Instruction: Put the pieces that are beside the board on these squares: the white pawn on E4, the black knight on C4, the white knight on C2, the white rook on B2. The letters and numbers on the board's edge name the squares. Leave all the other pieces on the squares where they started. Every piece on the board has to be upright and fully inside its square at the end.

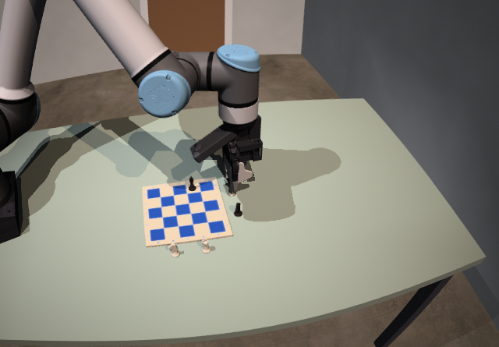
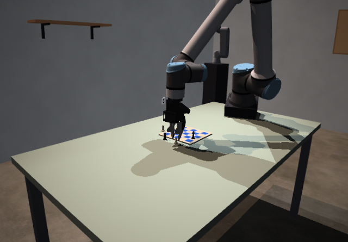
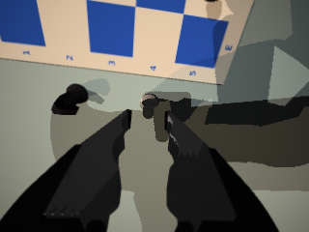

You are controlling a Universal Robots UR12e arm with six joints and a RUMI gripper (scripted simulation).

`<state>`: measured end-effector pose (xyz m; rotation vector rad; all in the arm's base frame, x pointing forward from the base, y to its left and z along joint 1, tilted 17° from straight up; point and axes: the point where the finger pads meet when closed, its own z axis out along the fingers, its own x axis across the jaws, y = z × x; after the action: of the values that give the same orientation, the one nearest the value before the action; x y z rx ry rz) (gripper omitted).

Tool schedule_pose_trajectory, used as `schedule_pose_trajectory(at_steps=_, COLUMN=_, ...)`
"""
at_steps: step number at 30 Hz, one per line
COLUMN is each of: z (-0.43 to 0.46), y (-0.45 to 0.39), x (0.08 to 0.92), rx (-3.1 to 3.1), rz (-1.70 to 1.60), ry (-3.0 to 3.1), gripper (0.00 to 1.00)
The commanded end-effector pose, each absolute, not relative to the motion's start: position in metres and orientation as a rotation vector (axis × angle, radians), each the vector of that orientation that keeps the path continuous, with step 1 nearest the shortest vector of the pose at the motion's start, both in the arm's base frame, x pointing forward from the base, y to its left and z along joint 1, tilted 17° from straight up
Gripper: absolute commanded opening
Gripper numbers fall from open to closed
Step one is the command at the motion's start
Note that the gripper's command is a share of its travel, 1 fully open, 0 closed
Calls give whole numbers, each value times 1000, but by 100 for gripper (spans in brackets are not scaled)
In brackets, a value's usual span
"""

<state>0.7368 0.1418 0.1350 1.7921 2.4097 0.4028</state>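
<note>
Your black two-jaw gripper (image 3: 147, 121) hangs part-open, holding nothing, directly over the small white round-headed pawn (image 3: 149, 104) standing upright on the table just off the blue-and-tan chessboard's (image 3: 145, 68) numbered edge, so drop straight down.

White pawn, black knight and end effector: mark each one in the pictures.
white pawn (image 3: 149, 101): wrist view, on its rounded head, just ahead of the fingertips.
black knight (image 1: 238, 209): top view, on its body, beside the board's edge.
end effector (image 3: 147, 119): wrist view, midway between the two dark fingertips.

Wall shelf (image 2: 68, 23), brown door (image 1: 185, 11), corkboard (image 2: 340, 32).
</note>
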Motion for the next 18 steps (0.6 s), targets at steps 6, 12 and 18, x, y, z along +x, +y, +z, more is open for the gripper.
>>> schedule_pose_trajectory(at_steps=6, z=123, y=144, x=741, rx=1791, rz=404, ry=2409, gripper=20)
schedule_pose_trajectory(at_steps=12, z=123, y=144, x=741, rx=1791, rz=404, ry=2409, gripper=20)
schedule_pose_trajectory(at_steps=18, z=123, y=144, x=741, rx=1791, rz=404, ry=2409, gripper=20)
